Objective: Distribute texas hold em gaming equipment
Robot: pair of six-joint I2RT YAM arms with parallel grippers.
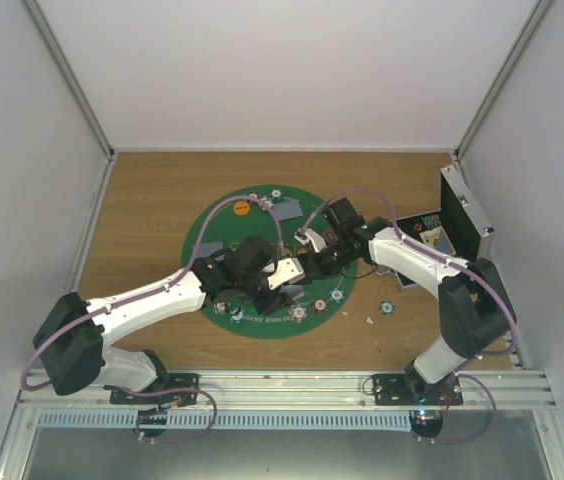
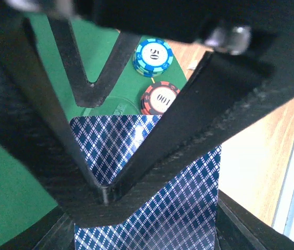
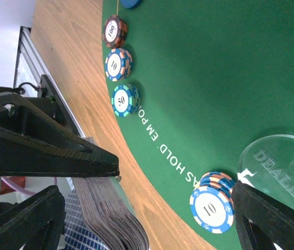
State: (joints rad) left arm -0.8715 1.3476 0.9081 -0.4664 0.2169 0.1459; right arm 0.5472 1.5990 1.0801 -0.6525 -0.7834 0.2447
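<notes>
Above green mat [image 1: 210, 225], left claw [image 1: 284, 275] clamps card deck [image 2: 152, 219], backs upward; right claw [image 1: 308, 267] spread.

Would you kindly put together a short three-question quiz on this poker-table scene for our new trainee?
1. True or false: the left gripper is shut on a deck of playing cards.
2. Multiple choice: in the right wrist view, which number shows on the chip stack right beside the clear dealer button? A) 10 B) 50 C) 100
3. Fill in the blank: the right gripper has its jaws ____.

Key: 1 true; 2 A; 3 open.
</notes>
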